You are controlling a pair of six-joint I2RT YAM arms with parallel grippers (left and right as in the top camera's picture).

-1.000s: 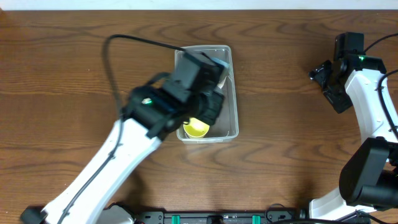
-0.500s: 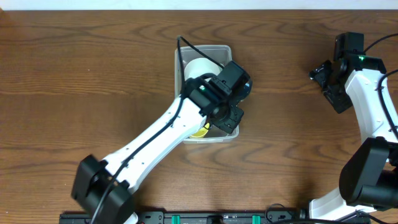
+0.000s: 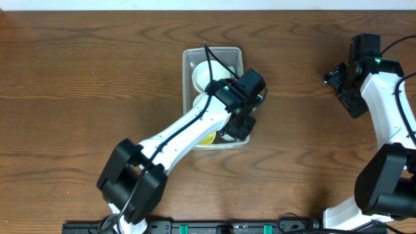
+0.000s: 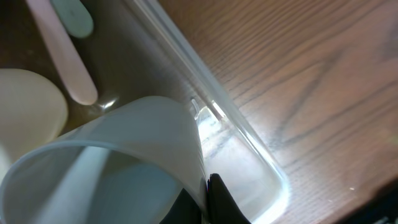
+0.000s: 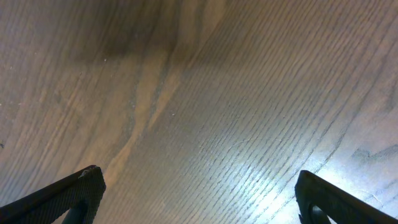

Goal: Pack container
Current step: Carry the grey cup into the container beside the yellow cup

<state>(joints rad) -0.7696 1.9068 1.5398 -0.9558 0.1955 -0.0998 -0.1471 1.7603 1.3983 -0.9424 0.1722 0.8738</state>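
The clear plastic container [image 3: 238,57] stands at the table's middle. It holds a white bowl [image 3: 207,77] at the far end and a yellow bowl [image 3: 207,138] at the near end. My left gripper [image 3: 235,129] is down inside its near right corner. In the left wrist view the left gripper [image 4: 208,200] is shut on the rim of a translucent white cup [image 4: 124,162] lying tilted next to the container wall [image 4: 239,127]. A pale pink utensil [image 4: 62,56], a pale green utensil [image 4: 73,15] and a cream bowl [image 4: 28,109] lie behind the cup. My right gripper [image 3: 340,83] is open and empty.
Bare brown wooden table surrounds the container. The right arm stands at the far right, and the right gripper [image 5: 199,193] hovers over bare wood. The left arm crosses the container's near edge from the lower left.
The left arm has swung right across the container and lowered its gripper into the near right corner. The white bowl at the far end is now uncovered. The right arm has not moved.
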